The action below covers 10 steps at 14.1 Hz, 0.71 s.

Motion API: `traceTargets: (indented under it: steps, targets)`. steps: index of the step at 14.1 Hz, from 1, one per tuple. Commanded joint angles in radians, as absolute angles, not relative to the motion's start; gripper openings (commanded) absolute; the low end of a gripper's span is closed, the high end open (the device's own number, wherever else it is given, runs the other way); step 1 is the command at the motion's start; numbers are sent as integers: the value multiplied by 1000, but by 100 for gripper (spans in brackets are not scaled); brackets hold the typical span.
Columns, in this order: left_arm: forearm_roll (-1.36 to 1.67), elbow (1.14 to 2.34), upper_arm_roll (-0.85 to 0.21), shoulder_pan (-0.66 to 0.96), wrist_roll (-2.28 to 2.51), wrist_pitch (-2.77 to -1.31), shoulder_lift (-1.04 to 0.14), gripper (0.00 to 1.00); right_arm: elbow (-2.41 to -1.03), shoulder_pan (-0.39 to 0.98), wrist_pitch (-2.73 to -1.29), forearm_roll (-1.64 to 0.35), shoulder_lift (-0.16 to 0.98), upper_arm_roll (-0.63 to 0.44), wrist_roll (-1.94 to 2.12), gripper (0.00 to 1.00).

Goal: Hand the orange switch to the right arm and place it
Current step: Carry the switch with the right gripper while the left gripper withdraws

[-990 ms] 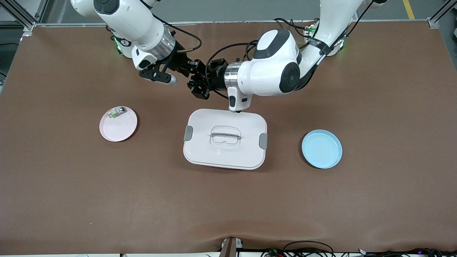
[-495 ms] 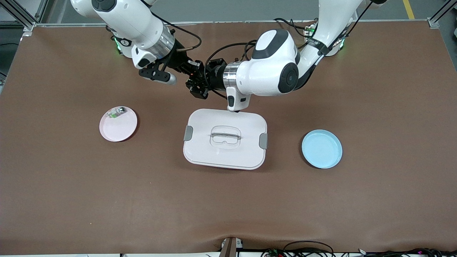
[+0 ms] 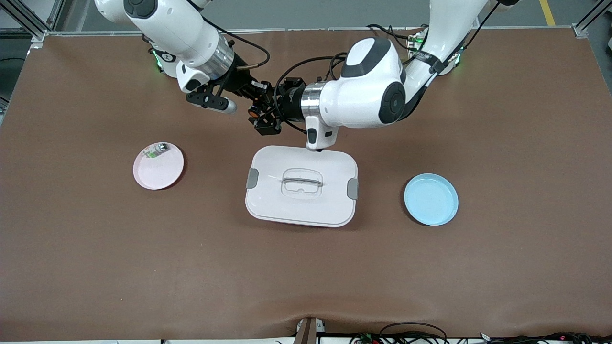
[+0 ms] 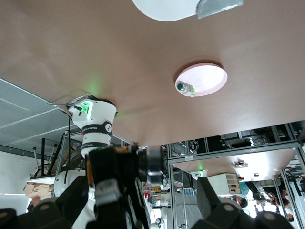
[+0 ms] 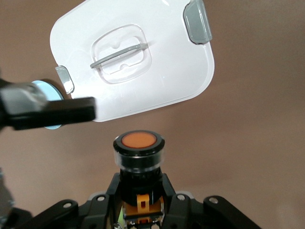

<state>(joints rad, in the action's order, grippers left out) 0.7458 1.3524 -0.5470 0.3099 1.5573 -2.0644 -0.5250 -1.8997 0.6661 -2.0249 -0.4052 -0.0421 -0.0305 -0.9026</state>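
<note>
Above the bare brown counter (image 3: 306, 277), in the upper middle of the front view, the two grippers meet tip to tip, just above the white lidded box (image 3: 301, 185). The right gripper (image 5: 140, 193) is clamped on the black body of the orange switch (image 5: 139, 157), cap pointing outward; in the front view the switch (image 3: 254, 113) shows only as a small orange spot between the two hands. The left gripper (image 3: 266, 116) has its jaws spread wide around the switch, no longer pinching it.

The handover looks done, so the risk lies in the parting. The left fingers stand close beside the switch, and a crooked pull-back could clip the cap and twist it out of the right gripper's narrow hold. The hold sits low on the body, so a knock could tip the switch and drop it onto the box lid.

The pink plate (image 3: 158, 166), centre left, already carries a small green-and-white part (image 3: 154, 153) and is likely the drop spot; the blue plate (image 3: 431, 199), centre right, is empty.
</note>
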Motion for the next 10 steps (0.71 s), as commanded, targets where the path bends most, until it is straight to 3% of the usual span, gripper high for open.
traceTargets:
  steps: [1,7,10]
  targets:
    - [741,1341,-535,298,1571,-2060,-502,100,-1893,670,-1985,-402,-58,-41,-910,0]
    - [545,1341,-492,206,1565,-2056,-416,100,-1793,571,-1728,-373,-57,-55,-607,0]
    - [403,1345,-492,126,1511,-2039,-407,100,-1747,511,-1582,-183,-57,-55,-260,0]
